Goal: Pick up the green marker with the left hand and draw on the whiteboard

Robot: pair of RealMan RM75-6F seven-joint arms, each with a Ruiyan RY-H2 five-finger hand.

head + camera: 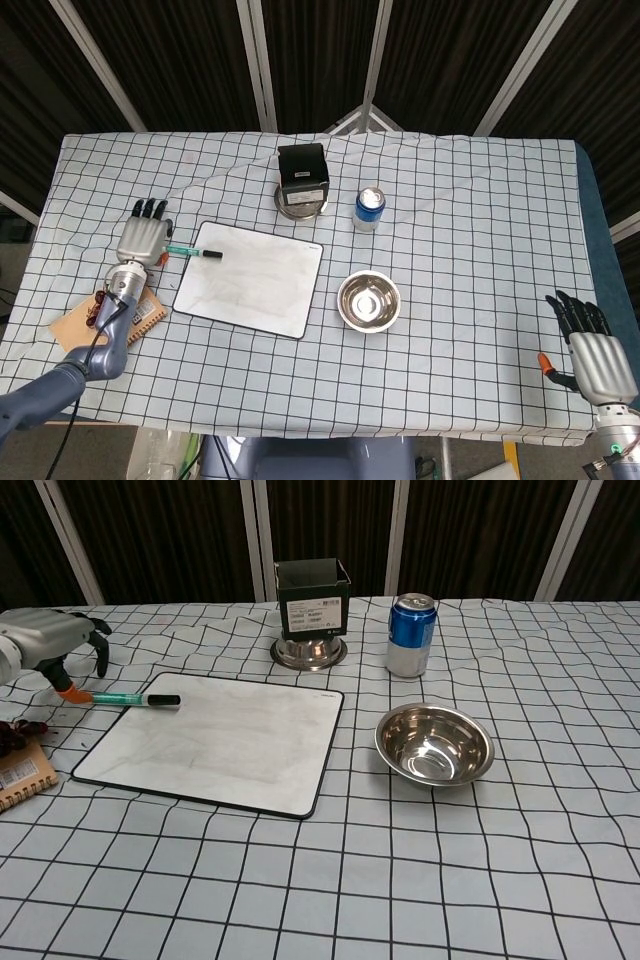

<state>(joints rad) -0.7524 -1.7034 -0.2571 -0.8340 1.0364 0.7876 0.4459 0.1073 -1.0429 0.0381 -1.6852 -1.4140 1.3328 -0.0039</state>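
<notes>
Checked tablecloth bore: green marker, lying across the whiteboard's left edge; light, rigid, slick; best gripped mid-barrel. My left hand hovered over its tail, fingers apart, empty.

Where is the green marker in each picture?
Head view: the marker lies left of middle, across the whiteboard's left edge, by the left hand.
Chest view: the marker lies far left, at the whiteboard's far left corner.
Shared landmark: the blue can, beyond the whiteboard to the right.
</notes>
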